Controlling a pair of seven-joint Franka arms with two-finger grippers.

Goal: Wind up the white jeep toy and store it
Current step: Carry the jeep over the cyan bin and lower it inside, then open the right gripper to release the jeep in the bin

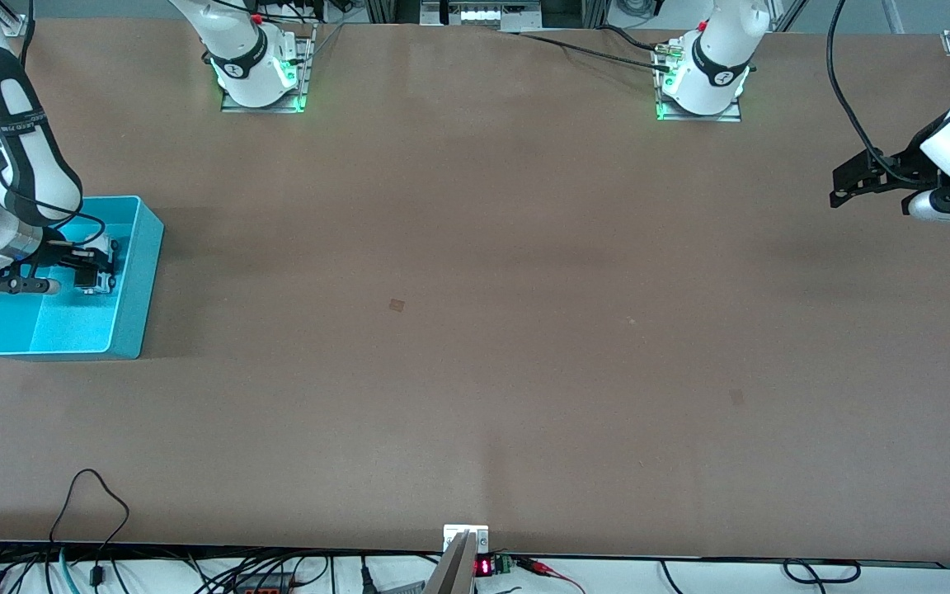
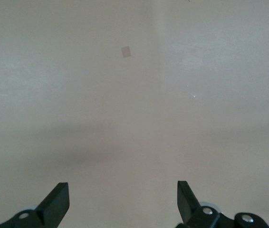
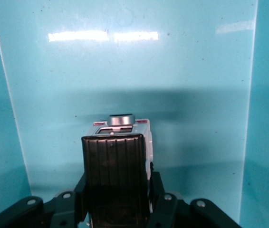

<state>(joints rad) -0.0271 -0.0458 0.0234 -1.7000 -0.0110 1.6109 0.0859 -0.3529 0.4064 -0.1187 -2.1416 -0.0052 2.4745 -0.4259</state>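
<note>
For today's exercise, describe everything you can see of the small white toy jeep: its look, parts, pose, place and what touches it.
The small white toy jeep looks like glossy plastic, with a ribbed black roof panel, small red marks at one end and a round grey disc, perhaps a spare wheel, on that end. It is held inside the open turquoise plastic bin at the right arm's end of the table, the right gripper shut on its sides. Whether its wheels rest on the bin floor cannot be told.

White arms point(image 1: 5, 198) with black joint bands, black cables and black two-finger tools point(image 2: 123, 202).
</note>
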